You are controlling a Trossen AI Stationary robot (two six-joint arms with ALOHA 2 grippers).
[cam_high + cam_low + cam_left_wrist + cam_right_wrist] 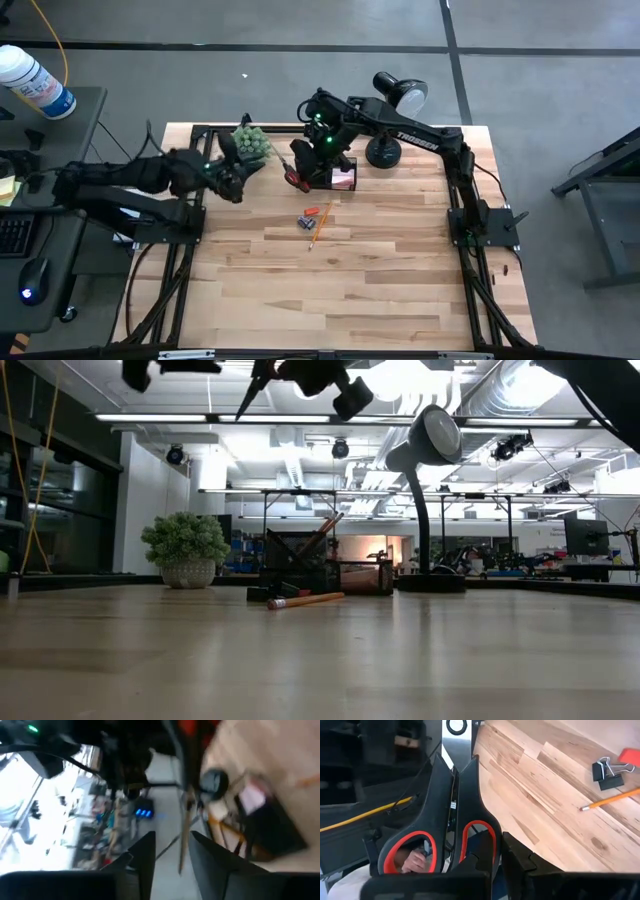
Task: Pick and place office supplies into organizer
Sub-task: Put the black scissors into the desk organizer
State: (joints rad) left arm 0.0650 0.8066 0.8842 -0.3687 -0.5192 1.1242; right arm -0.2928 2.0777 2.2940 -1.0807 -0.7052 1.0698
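Red-handled scissors [452,815] hang in the air left of the black organizer [338,176], with my right gripper [500,862] shut on them. Their blades [183,827] point toward my left gripper [170,855], which stands open a little short of the blade tips, beside the green plant ball [252,143]. The organizer holds orange pencils [326,525] and a pink sticky-note pad [344,179]. On the table in front of it lie an orange pencil [612,798], a black binder clip [607,772] and a small orange bit [629,755]. My right gripper holds the scissors at their handle end, by the rim of one red-lined loop [487,837]; the fingers [520,865] hide the exact place of contact. The blades reach away from the fingers and slant down. The scissors are lifted clear of table and organizer.
A black desk lamp [392,110] stands right of the organizer at the far edge, under my right arm. The plant ball sits in a white pot [188,572] at the far left. The near half of the wooden table [330,290] is bare.
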